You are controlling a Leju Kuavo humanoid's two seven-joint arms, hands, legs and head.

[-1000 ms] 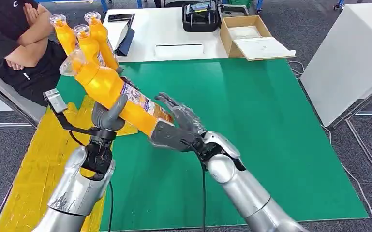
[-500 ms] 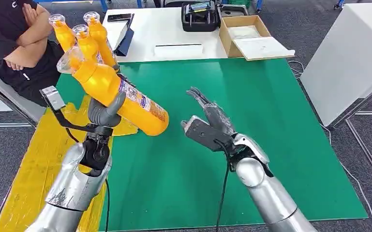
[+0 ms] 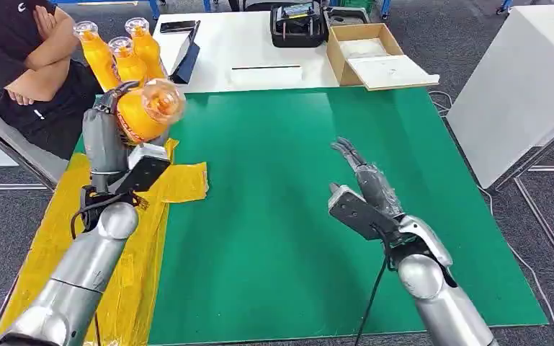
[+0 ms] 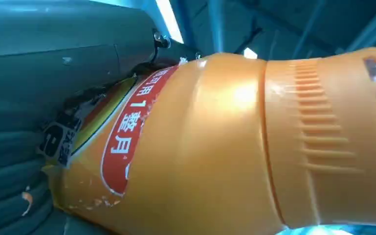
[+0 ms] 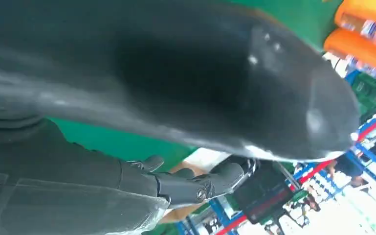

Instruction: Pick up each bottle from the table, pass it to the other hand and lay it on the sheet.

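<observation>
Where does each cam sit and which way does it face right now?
Head: high on the body, looking forward and down at the green table; both arms, left hand, right hand.
Left wrist: behind the left hand, facing the orange bottle it grips.
Right wrist: behind the right hand, facing across the table.
Shared: bottle, head and left wrist.

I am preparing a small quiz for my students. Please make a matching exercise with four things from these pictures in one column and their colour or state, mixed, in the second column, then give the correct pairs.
Things:
1. left hand
2. right hand
3. sheet
4. cardboard box

States:
A. yellow, lying flat at the table's left side
B. holds the orange bottle
C. open, stands on the white table
D. holds nothing, fingers apart over the green table

Pairs: 1-B, 2-D, 3-A, 4-C
</observation>
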